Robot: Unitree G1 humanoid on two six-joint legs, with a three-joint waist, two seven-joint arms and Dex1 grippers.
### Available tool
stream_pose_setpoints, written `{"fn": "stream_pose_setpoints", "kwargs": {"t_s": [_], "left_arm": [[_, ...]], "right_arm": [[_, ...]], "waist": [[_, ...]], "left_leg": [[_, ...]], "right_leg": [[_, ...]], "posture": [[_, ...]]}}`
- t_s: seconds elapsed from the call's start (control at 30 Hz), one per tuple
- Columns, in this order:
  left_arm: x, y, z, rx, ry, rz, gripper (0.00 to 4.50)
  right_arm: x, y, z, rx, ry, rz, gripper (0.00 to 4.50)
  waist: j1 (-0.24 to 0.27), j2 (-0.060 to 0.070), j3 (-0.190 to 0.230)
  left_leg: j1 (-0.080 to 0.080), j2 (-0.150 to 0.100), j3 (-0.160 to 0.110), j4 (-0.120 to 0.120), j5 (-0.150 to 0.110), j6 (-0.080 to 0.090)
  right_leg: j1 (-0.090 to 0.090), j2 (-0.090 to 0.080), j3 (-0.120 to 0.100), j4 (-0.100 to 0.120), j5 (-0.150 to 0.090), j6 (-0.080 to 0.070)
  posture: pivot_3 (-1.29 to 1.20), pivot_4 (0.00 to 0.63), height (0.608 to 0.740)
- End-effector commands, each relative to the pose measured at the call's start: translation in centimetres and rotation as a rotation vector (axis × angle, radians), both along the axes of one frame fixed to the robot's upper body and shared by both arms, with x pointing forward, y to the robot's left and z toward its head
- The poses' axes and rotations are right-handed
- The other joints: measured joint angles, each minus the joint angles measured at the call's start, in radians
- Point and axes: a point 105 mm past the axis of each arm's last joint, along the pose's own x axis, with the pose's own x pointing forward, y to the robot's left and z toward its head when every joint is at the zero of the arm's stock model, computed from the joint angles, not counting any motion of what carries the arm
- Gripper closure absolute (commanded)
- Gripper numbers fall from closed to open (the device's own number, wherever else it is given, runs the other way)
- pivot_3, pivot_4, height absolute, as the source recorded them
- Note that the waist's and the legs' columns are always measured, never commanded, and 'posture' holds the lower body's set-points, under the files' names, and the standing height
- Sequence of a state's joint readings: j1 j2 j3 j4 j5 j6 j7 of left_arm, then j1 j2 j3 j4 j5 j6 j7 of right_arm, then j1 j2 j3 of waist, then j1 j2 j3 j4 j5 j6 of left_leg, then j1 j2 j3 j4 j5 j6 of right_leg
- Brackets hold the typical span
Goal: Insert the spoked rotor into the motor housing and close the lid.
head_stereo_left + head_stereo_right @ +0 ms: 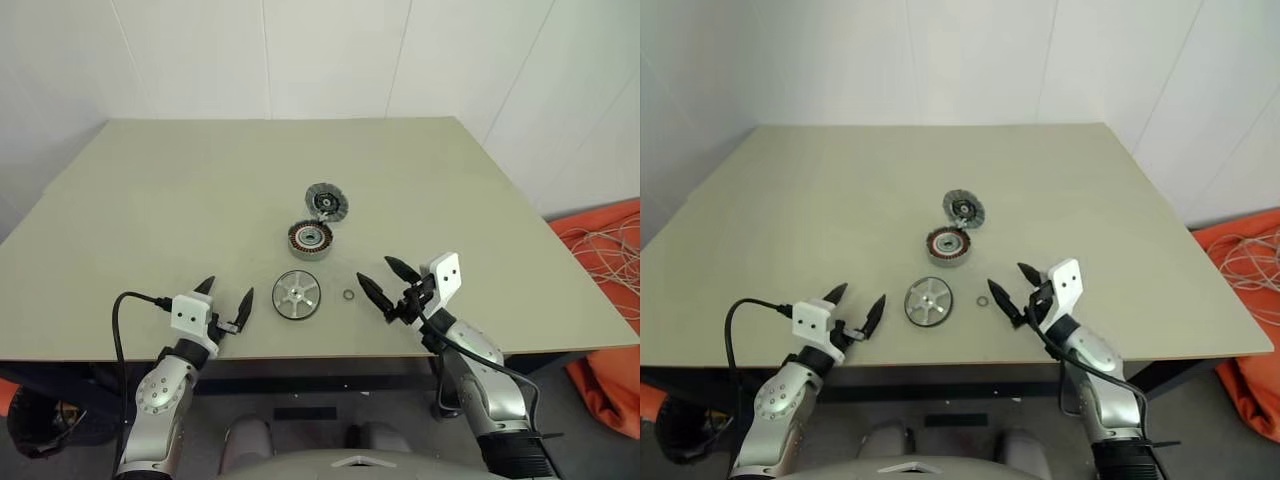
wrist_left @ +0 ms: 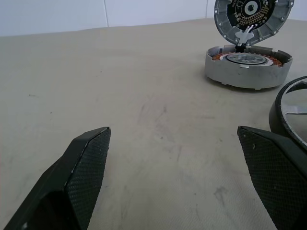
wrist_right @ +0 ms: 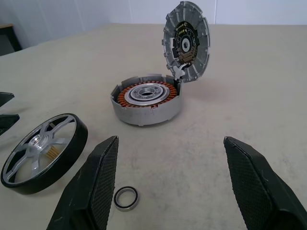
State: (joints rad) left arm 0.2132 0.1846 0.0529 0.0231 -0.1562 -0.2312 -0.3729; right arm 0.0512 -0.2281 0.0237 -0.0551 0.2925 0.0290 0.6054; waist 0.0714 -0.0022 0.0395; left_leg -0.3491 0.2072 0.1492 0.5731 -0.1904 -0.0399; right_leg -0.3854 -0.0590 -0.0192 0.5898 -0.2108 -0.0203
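Observation:
The spoked rotor (image 1: pixel 297 295) lies flat on the table near the front edge, silver with a dark rim. Just beyond it sits the motor housing (image 1: pixel 310 239) with copper windings showing, and the lid (image 1: pixel 326 201) stands hinged open at its far edge. My left gripper (image 1: pixel 228 302) is open, hovering to the left of the rotor, nothing between its fingers. My right gripper (image 1: pixel 380 281) is open to the right of the rotor and points toward the housing (image 3: pixel 146 103). The rotor (image 3: pixel 44 151) lies clear of both grippers.
A tiny metal ring (image 1: pixel 348 295) lies on the table (image 1: pixel 150 200) between the rotor and my right gripper. Orange cloth and cables (image 1: pixel 605 260) lie on the floor past the table's right edge. A white wall stands behind the table.

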Motion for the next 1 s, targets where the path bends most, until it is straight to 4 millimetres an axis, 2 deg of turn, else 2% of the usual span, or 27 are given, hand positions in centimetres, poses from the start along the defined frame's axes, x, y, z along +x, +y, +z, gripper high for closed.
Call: {"fn": "stream_pose_setpoints", "kwargs": {"t_s": [0.03,0.27,0.5,0.67,0.87,1.0], "left_arm": [[0.4,-0.1,1.3,0.002,-0.050,0.000,0.01],[0.5,0.0,1.5,0.009,-0.055,0.012,0.01],[0.4,0.1,1.6,0.011,-0.053,0.029,0.01],[0.4,0.2,1.6,0.011,-0.049,0.037,0.01],[0.3,0.2,1.7,0.009,-0.045,0.046,0.01],[0.2,0.1,1.7,0.001,-0.042,0.044,0.01]], "right_arm": [[0.0,0.7,1.4,0.011,-0.047,0.034,0.56],[0.0,0.6,0.9,-0.005,-0.032,0.053,0.56],[-0.4,0.4,0.1,-0.091,0.009,0.102,0.56],[-0.9,1.4,0.4,-0.134,0.044,0.169,0.56],[0.3,2.9,2.0,-0.178,0.054,0.218,0.56],[1.4,3.5,2.0,-0.225,0.102,0.239,0.56]], "waist": [[0.000,0.000,0.000],[0.000,0.000,0.000],[0.000,0.000,0.000],[0.000,0.000,0.000],[-0.001,0.000,0.000],[0.000,0.000,0.000]], "left_leg": [[0.000,0.000,0.000,0.000,0.000,0.000],[0.000,0.000,0.000,0.000,0.000,0.000],[0.000,0.000,0.000,0.000,0.000,0.000],[0.000,0.000,0.000,0.000,0.000,0.000],[0.000,0.000,0.000,0.000,0.000,0.000],[0.000,0.000,0.000,0.000,0.000,0.000]], "right_leg": [[0.000,0.000,0.000,0.000,0.000,0.000],[0.000,0.000,0.000,0.000,0.000,0.000],[0.000,0.000,0.000,0.000,0.000,0.000],[0.000,0.000,0.000,0.000,0.000,0.000],[0.000,0.000,0.000,0.000,0.000,0.000],[0.000,0.000,0.000,0.000,0.000,0.000]], "posture": [[0.00,0.000,0.740],[0.00,0.000,0.740],[0.00,0.000,0.740],[0.00,0.000,0.740],[0.00,0.000,0.740],[0.00,0.000,0.740]]}}
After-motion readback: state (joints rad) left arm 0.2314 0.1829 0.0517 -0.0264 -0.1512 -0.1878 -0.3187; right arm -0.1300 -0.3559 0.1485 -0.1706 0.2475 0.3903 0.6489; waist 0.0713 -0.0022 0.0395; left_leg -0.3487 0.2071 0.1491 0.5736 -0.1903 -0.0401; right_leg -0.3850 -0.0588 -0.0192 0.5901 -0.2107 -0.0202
